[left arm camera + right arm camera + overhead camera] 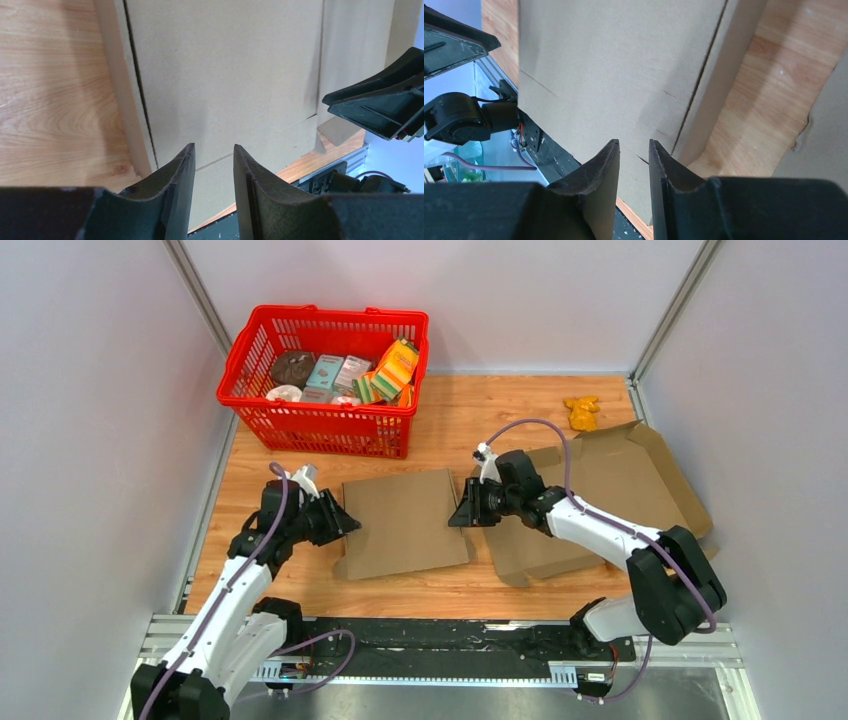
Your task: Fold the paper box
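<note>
A flat brown paper box (405,523) lies on the wooden table between my two arms. My left gripper (345,525) hovers at its left edge, jaws a little apart and empty; in the left wrist view the gripper (214,147) is over the cardboard (225,75) beside a folded side flap (120,90). My right gripper (460,515) hovers at the box's right edge, jaws narrowly apart and empty; in the right wrist view the gripper (634,142) is above the cardboard (614,65) near a crease.
A second, larger opened cardboard box (620,490) lies at the right under my right arm. A red basket (320,420) holding several packaged items stands at the back left. A yellow toy (582,412) lies at the back right. Grey walls enclose the table.
</note>
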